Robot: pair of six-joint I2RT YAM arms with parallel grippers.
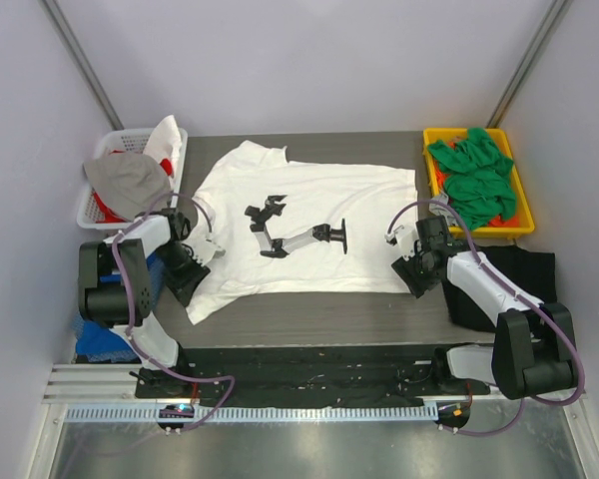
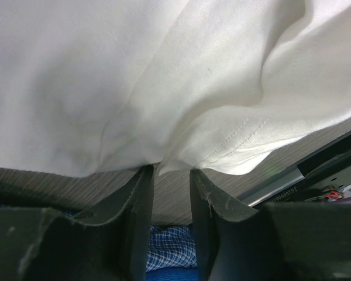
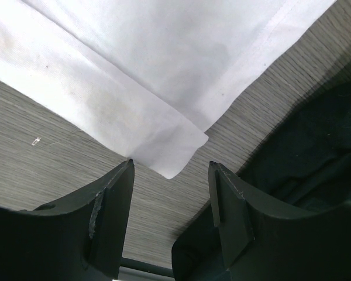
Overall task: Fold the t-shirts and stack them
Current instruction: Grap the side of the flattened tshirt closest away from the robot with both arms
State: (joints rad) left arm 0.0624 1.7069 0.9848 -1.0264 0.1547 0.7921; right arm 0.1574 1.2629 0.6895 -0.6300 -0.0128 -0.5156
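From above, we see the white t-shirt [image 1: 309,215] spread flat in the middle of the table [image 1: 309,314], its black print [image 1: 295,232] facing up. At 2 o'clock a yellow tray [image 1: 441,135] holds the crumpled green t-shirts [image 1: 474,175]. At 10 o'clock a white basket [image 1: 130,133] holds grey cloth [image 1: 130,180]. The black t-shirt [image 1: 524,274] lies at 4 o'clock, partly under the right arm. The left gripper [image 1: 188,279] sits at the white shirt's 8 o'clock edge, the right gripper [image 1: 411,271] at its 4 o'clock corner.

In the left wrist view, the left gripper [image 2: 168,172] has its jaws narrowly apart, with bare table [image 2: 172,199] showing in the gap. The white t-shirt [image 2: 164,76] fills 12 o'clock, and its rumpled hem dips to the mouth of that gap. We see nothing clamped. A blue checked cloth [image 2: 169,254] shows at 6 o'clock.

In the right wrist view, the right gripper [image 3: 171,167] stands wide and holds nothing. A corner of the white t-shirt [image 3: 164,58] lies flat on the table [image 3: 58,134], pointing toward 6 o'clock at the gap. The black t-shirt [image 3: 304,140] lies at 3 o'clock.
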